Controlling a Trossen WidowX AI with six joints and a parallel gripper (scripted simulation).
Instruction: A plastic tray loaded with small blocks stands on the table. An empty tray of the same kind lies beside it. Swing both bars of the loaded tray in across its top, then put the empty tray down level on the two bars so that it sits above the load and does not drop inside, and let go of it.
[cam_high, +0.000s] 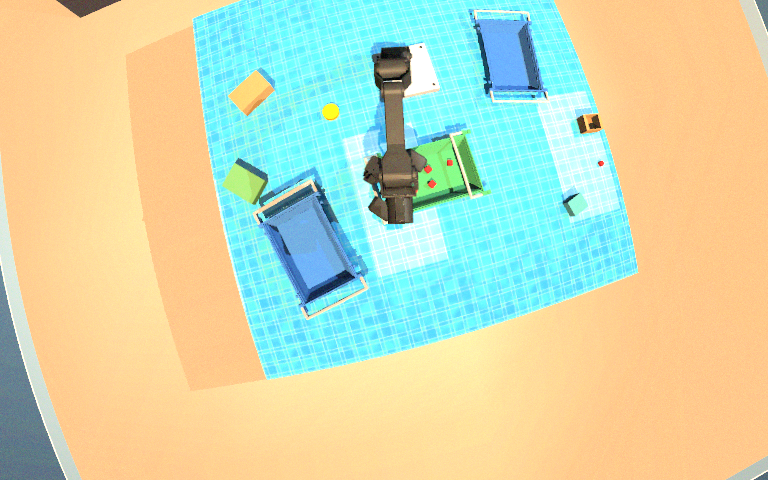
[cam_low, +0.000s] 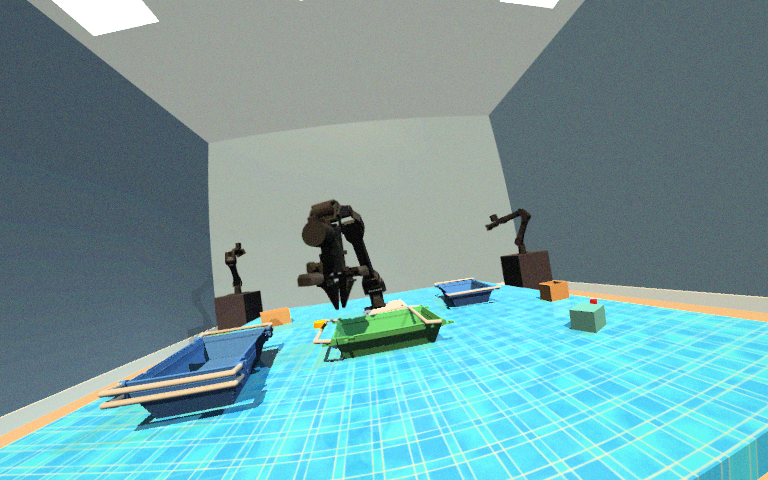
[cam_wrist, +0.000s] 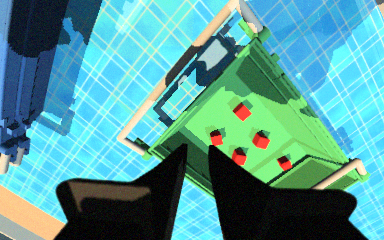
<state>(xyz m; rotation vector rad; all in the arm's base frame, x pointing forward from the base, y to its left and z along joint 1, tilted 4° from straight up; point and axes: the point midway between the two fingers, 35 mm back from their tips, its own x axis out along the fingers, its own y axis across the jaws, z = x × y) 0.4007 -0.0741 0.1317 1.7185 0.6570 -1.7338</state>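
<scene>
Pincer (cam_high: 378, 189) (cam_low: 340, 306) (cam_wrist: 197, 149) fingers point down above one end of the green tray (cam_high: 447, 200) (cam_low: 390, 341) (cam_wrist: 312, 117), a little apart, with nothing between them. The tips hang clear of the tray. Five red blocks (cam_high: 431, 183) (cam_wrist: 261, 140) lie spread on the tray's floor; the arm hides some of them from the top view.

One tan bar (cam_high: 462, 164) (cam_low: 417, 314) (cam_wrist: 340, 174) lies swung in across the green tray, close to its end. The opposite bar (cam_low: 320, 332) (cam_wrist: 150, 102) stands outside the tray's other end, on the side nearer the large blue tray (cam_high: 283, 257) (cam_low: 186, 399) (cam_wrist: 25, 85), so it does not cross the top.

That blue tray stands upright on the table, apart from the green one, with no blocks visible inside and its bars out past both ends. A second blue tray (cam_high: 535, 59) (cam_low: 468, 296) stands well apart from it, beyond the arm's white base plate (cam_high: 424, 73) (cam_low: 390, 306).

A yellow disc (cam_high: 330, 111) (cam_low: 320, 324) lies between the base plate and an orange block (cam_high: 250, 93) (cam_low: 275, 316). A lime block (cam_high: 244, 182) sits near the large blue tray's corner.
</scene>
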